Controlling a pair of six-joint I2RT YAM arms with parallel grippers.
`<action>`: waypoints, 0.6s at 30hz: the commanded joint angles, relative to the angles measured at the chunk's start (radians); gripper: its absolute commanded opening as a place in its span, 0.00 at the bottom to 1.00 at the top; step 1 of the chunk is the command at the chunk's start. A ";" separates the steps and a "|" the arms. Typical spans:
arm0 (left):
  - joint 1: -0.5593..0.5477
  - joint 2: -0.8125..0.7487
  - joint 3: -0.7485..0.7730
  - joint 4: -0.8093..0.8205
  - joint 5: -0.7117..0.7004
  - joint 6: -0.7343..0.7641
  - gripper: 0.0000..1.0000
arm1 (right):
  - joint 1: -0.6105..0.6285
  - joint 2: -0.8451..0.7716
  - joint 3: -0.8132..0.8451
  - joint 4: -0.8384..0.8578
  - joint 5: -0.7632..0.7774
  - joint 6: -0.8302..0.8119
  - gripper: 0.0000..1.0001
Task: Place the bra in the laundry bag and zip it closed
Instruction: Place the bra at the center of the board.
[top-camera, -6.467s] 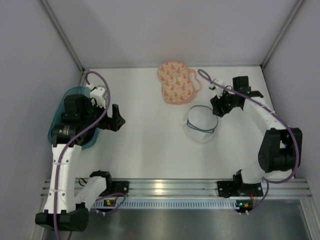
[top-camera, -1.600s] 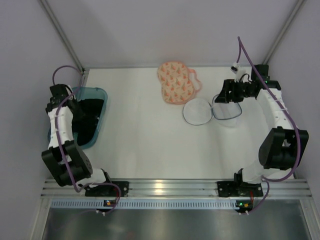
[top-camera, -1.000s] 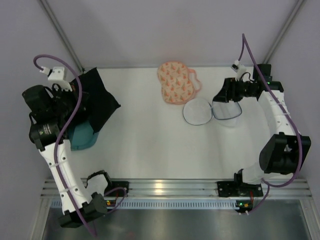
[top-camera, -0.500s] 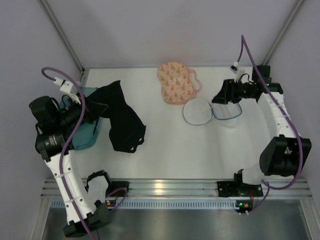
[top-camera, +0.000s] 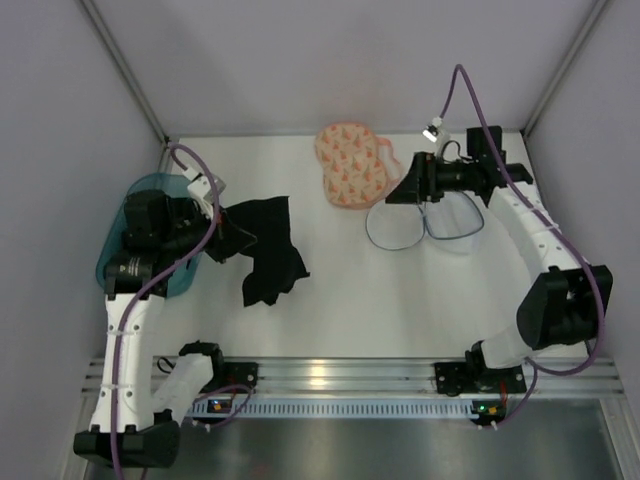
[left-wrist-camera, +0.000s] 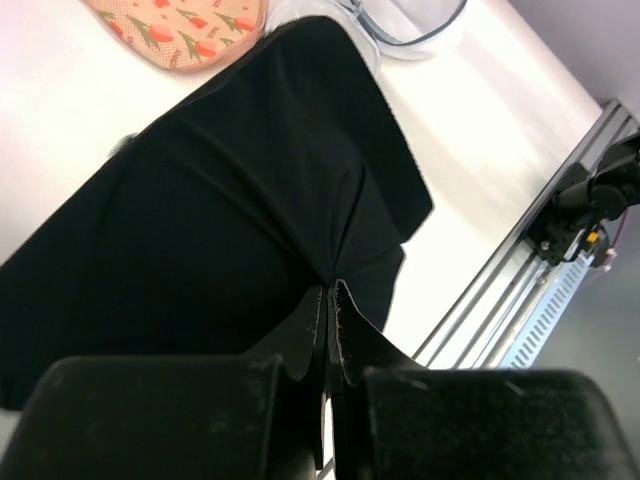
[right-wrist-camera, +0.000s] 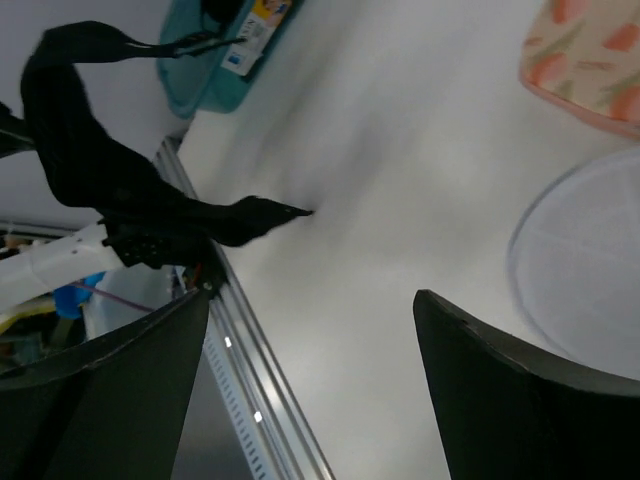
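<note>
While the left fingers (left-wrist-camera: 300, 345) are clamping together on a fold of the bra (top-camera: 270, 250), the black fabric is hanging bunched beside the teal bin (top-camera: 115, 245), its lowest tip close to the white tabletop (top-camera: 330, 300). The right fingers (right-wrist-camera: 520, 400) are standing wide apart (holding nothing) just beside the laundry bag (top-camera: 350, 165), which is lying open on the table, well apart from the bra.

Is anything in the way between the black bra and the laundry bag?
Nothing visible: only bare table lies between the bra in the left hand and the bag. The patterned piece sits off that path.
</note>
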 joint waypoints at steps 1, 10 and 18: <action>-0.045 -0.029 -0.014 0.027 -0.031 0.092 0.00 | 0.106 0.079 0.065 0.264 -0.128 0.306 0.86; -0.070 -0.013 0.018 0.035 -0.018 0.293 0.00 | 0.311 0.262 -0.013 0.784 -0.217 0.981 0.99; -0.105 0.086 0.054 0.035 -0.072 0.388 0.00 | 0.392 0.422 0.019 1.384 -0.182 1.472 0.99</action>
